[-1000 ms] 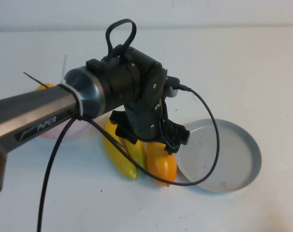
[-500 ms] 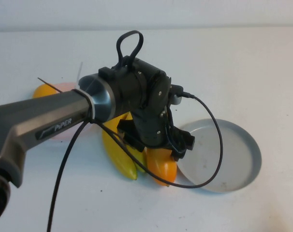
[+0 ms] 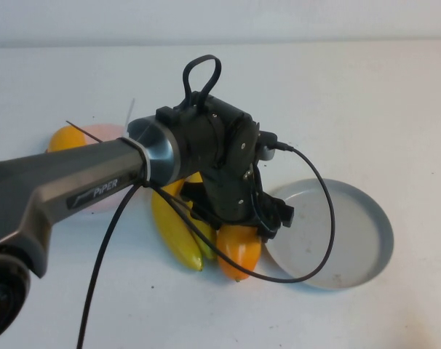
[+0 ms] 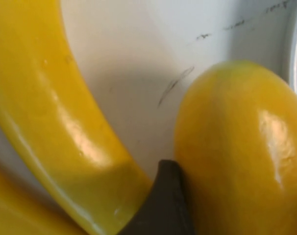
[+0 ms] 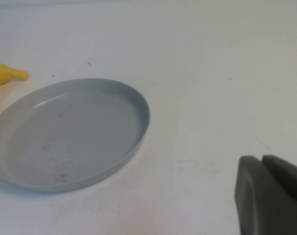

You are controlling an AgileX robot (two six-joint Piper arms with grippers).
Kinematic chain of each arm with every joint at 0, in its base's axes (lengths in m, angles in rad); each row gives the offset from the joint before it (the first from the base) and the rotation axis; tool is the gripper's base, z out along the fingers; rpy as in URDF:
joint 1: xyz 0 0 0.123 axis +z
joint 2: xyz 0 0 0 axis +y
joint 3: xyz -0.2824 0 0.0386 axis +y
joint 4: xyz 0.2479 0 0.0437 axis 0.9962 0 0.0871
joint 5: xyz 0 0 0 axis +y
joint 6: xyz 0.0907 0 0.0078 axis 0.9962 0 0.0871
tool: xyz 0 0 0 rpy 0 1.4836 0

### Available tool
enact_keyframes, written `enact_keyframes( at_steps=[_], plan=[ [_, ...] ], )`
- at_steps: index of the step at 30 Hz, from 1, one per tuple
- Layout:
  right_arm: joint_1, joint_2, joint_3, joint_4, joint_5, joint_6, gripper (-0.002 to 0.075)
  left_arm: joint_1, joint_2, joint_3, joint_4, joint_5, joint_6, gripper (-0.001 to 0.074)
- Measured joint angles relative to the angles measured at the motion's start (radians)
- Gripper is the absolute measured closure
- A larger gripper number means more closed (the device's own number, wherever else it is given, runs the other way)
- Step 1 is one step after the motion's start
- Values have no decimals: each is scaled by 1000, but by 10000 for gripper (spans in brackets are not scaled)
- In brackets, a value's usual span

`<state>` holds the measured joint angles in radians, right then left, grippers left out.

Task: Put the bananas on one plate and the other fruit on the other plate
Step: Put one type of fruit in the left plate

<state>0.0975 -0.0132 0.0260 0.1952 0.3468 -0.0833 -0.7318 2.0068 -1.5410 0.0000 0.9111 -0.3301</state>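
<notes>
The left gripper (image 3: 239,218) has sunk lower among the fruit, one finger (image 4: 163,205) wedged between a banana (image 4: 55,127) and the mango (image 3: 239,251), which has twisted slightly, so a grasp looks close; whether it has closed I cannot tell. The other banana (image 3: 173,229) lies alongside, the grey plate (image 3: 359,254) sits empty just beside the mango, and the pink plate (image 3: 97,134) with a second mango (image 3: 66,138) is farther back. The right gripper (image 5: 271,196), fingers together, waits apart from the grey plate

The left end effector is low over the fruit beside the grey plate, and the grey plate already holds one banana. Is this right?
Not quite: the high view shows the grey plate holding no fruit; both bananas lie on the table. The left end effector is indeed low over them.
</notes>
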Motion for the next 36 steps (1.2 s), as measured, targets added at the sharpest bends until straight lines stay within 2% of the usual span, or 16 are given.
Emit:
enact_keyframes(
  at_steps=[9, 18, 26, 29, 36],
  plan=[
    [0, 0, 0, 0, 0, 0, 743, 4, 4, 0, 0, 0, 51, 249],
    [0, 0, 0, 0, 0, 0, 743, 4, 2, -9, -18, 33, 97, 250],
    [0, 0, 0, 0, 0, 0, 743, 20, -62, -172, 11, 172, 187, 251],
    [0, 0, 0, 0, 0, 0, 743, 75, -76, -231, 30, 202, 203, 251],
    [0, 0, 0, 0, 0, 0, 743, 294, -52, -241, 72, 197, 214, 251]
  ],
)
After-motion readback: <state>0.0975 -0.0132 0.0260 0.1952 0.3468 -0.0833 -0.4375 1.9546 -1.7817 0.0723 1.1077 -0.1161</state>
